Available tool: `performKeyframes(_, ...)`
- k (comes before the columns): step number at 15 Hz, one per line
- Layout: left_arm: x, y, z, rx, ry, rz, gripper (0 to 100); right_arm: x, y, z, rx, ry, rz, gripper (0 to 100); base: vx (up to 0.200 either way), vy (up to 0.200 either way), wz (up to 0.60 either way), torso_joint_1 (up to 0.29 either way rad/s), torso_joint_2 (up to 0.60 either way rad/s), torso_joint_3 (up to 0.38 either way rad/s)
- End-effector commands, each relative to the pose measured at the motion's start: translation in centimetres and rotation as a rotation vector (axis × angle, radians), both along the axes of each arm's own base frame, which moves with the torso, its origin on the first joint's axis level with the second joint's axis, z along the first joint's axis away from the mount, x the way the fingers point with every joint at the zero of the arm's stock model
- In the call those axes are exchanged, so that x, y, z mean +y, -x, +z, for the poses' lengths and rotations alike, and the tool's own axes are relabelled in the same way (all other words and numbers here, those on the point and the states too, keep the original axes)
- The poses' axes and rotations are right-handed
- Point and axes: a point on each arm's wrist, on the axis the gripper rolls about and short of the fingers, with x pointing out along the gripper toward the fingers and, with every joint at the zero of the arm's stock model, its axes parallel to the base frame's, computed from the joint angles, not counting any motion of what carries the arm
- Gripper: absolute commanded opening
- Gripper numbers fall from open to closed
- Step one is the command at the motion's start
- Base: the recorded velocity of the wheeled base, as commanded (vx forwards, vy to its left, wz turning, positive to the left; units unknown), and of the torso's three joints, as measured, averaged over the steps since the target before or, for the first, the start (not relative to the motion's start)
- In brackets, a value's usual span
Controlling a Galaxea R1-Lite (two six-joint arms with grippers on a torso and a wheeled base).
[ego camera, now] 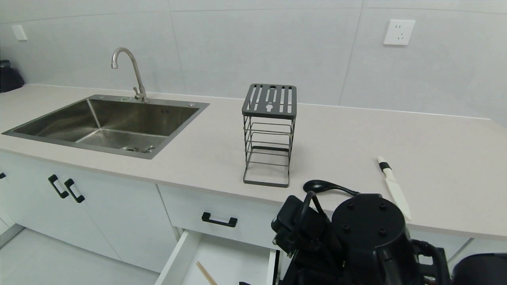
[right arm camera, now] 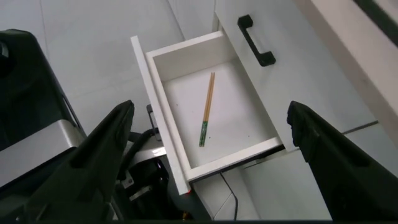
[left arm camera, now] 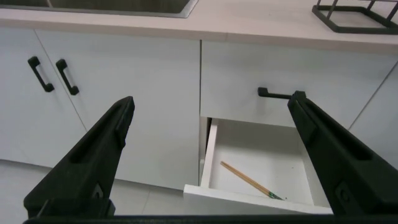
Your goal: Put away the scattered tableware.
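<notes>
Two pincers, left (left arm camera: 211, 99) and right (right arm camera: 211, 109), gaped wide and empty near the open drawer (right arm camera: 163, 81), where chopsticks (right arm camera: 207, 109) lay. On the surface (ego camera: 356, 138), a black spoon (ego camera: 323, 185) sat at five o'clock from the wire rack (ego camera: 269, 134), and a white knife (ego camera: 393, 186) at four.

Cut by the lower edge in head view: open drawer (ego camera: 222, 257) and chopsticks (ego camera: 206, 273) inside it. Hidden behind the right arm: handle end of black spoon (ego camera: 323, 185). Cut by the edge beyond the jaws of left gripper (left arm camera: 211, 99): rack (left arm camera: 354, 17) and sink (left arm camera: 118, 6). Covered by one of these jaws: one side of drawer. Between them, too thin to separate into two sticks: chopsticks.
</notes>
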Motion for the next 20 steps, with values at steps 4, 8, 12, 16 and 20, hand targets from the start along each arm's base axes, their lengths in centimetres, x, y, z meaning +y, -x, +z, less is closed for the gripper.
performKeyframes(4, 0.0, 0.0, 0.0, 0.001, 0.0, 0.0, 100, -4.5, -0.1, 2.9, 0.046, 0.066, -0.088, 100, 0.0, 0.0, 0.0, 0.279, -0.53, -0.253)
performKeyframes(8, 0.0, 0.0, 0.0, 0.001, 0.0, 0.0, 100, -7.2, -1.5, 2.6, 0.157, 0.143, -0.149, 100, 0.0, 0.0, 0.0, 0.284, -0.56, -0.273)
performKeyframes(12, 0.0, 0.0, 0.0, 0.001, 0.0, 0.0, 100, -7.2, -2.9, 1.3, 0.086, 0.253, -0.039, 100, 0.0, 0.0, 0.0, 0.155, -0.29, -0.14)
performKeyframes(16, 0.0, 0.0, 0.0, 0.001, 0.0, 0.0, 100, -7.2, -3.4, 0.4, 0.126, 0.261, -0.027, 100, 0.0, 0.0, 0.0, 0.0, 0.0, 0.0)
performKeyframes(20, 0.0, 0.0, 0.0, 0.001, 0.0, 0.0, 100, -7.7, -3.4, 0.2, 0.178, 0.236, -0.084, 100, 0.0, 0.0, 0.0, 0.0, 0.0, 0.0)
